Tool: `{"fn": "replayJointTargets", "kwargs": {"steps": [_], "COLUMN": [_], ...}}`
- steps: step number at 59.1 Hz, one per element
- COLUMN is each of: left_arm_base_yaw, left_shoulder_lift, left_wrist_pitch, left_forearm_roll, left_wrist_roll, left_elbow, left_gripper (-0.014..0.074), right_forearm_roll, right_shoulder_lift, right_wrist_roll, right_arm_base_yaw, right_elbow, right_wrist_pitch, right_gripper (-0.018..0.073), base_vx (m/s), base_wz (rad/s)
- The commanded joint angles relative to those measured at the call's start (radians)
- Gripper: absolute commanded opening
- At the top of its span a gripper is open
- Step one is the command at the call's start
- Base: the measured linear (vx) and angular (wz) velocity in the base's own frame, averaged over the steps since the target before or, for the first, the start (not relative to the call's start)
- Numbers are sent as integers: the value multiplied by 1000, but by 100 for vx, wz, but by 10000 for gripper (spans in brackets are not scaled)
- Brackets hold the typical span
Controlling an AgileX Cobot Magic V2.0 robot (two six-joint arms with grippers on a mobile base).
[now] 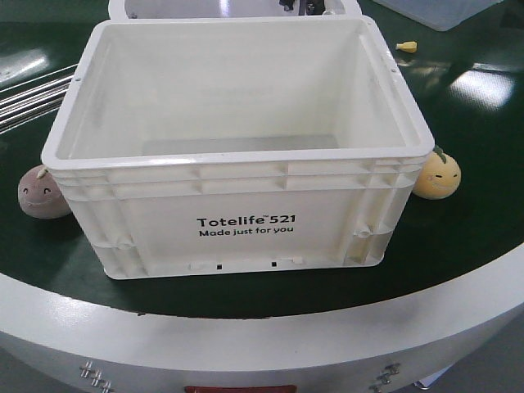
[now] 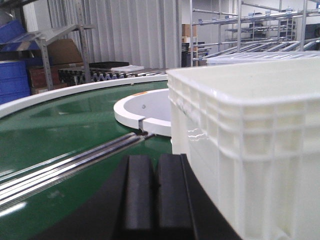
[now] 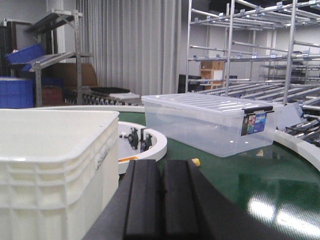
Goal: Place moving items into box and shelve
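- The box (image 1: pixel 246 221), the white Totelife crate, stands upright in the middle of the green bench (image 1: pixel 483 237) with its print facing us. We see nothing lying inside it.
- Far left, a brown plush toy (image 1: pixel 41 194) sits on the bench, tucked against the box's left wall.
- The left gripper (image 2: pixel 155 167) is raised beside that wall, fingers pressed together and holding nothing.
- We judge loading to be the step in hand. To do it well we would spread the fingers first and come down on the toy from above. We would keep off the ribbed rim, and lift well over it before letting go.
- The right gripper (image 3: pixel 161 172) is likewise pressed together and empty, raised at the box's right side.
- A yellow plush toy (image 1: pixel 438 173) rests just beside the box's right front corner, an easy reach for that arm.
- Further right and behind stands a clear lidded bin (image 3: pixel 210 125), lid on. Through its walls we make out nothing inside.
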Motion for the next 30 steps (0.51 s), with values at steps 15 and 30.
{"fn": "replayJointTargets", "kwargs": {"steps": [15, 30], "left_arm_base_yaw": [0, -3], "left_shoulder_lift": [358, 377], "left_wrist_pitch": [-26, -53], "left_forearm_roll": [1, 1], "left_wrist_roll": [8, 8], "left_elbow": [-328, -341], "left_gripper": [-22, -22], "right_forearm_roll": [-9, -1], "right_shoulder_lift": [367, 421], "right_wrist_roll": [-10, -5], "right_arm_base_yaw": [-2, -2], "right_elbow": [-325, -342], "right_wrist_pitch": [106, -11], "right_gripper": [-13, -13], "base_vx": [0, 0], "base_wz": [0, 0]}}
